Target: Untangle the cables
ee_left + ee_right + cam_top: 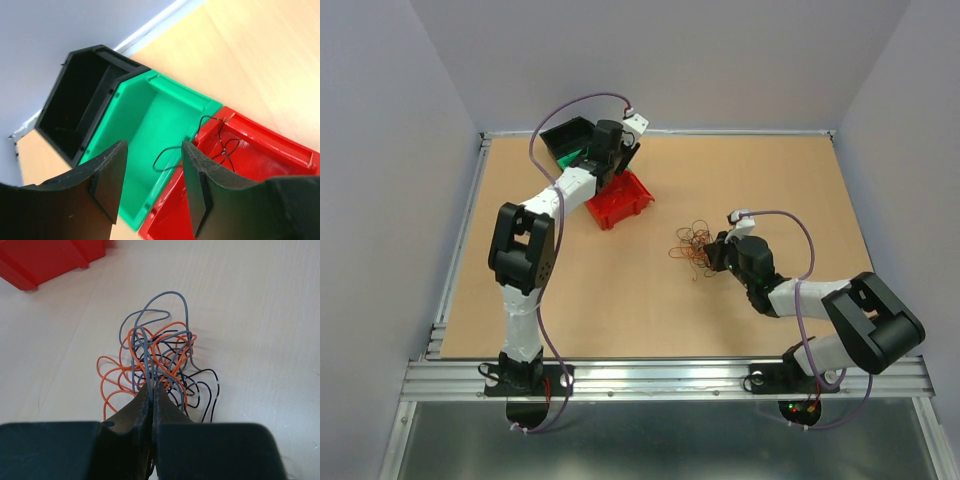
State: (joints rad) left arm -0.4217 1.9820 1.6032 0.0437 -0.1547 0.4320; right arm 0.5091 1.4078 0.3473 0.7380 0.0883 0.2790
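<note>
Our right gripper (152,390) pinches a grey wire (186,315), surely light and springy, at the cables' (161,356) edge; left gripper (154,152) gapes beside the red bin (275,137).

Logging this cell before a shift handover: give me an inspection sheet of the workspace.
Surface: tan table, no damage seen.
Job's things: cable tangle, orange, grey and black, mid-table; one black cable draped across green bin and red bin.
Clutter: black bin beside them.
Grippers: left pincer open above the bins; right pincer shut on cable tangle.
Cables: purple arm cables, looping free.
Surroundings: pale walls; metal rail at near edge.
</note>
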